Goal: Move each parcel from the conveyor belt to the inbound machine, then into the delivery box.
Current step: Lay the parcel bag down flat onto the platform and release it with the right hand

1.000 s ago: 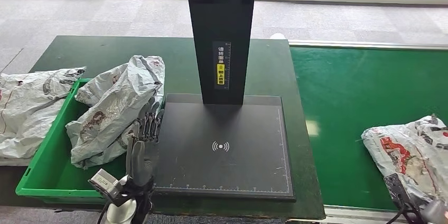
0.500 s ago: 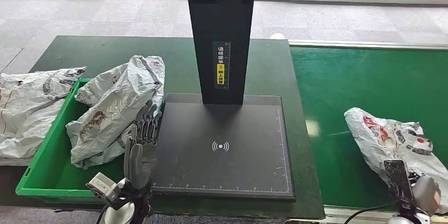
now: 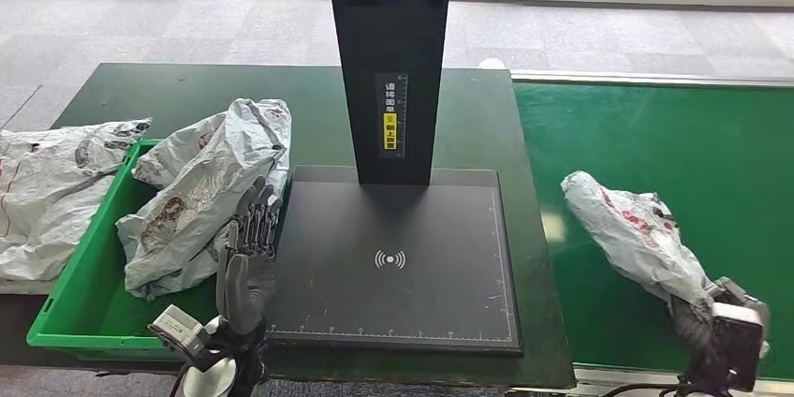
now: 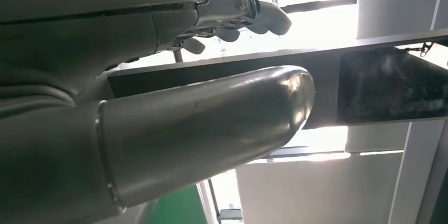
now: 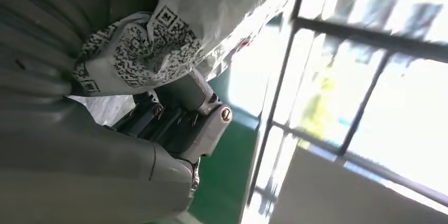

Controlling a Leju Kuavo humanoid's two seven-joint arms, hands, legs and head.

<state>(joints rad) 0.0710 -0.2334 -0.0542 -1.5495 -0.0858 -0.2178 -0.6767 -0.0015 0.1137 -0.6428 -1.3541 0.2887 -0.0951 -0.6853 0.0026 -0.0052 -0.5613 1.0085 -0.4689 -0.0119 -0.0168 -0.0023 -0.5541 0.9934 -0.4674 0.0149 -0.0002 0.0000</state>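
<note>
Grey carpet and a window wall lie behind a dark green table (image 3: 187, 97) carrying the black inbound machine (image 3: 393, 257) with its upright column, and the green conveyor belt (image 3: 655, 135) runs alongside on the right. Above the belt's near part the right hand (image 3: 716, 327) holds up a grey printed parcel (image 3: 632, 228) by one end — the bag stretches away from it toward the machine. The left hand (image 3: 248, 261) hangs with fingers apart, holding nothing, just beside the green delivery box (image 3: 89, 303) — two parcels (image 3: 201, 191) are heaped there.

Grey ribbed left hand (image 3: 245, 261), dark fingers, black cables
</note>
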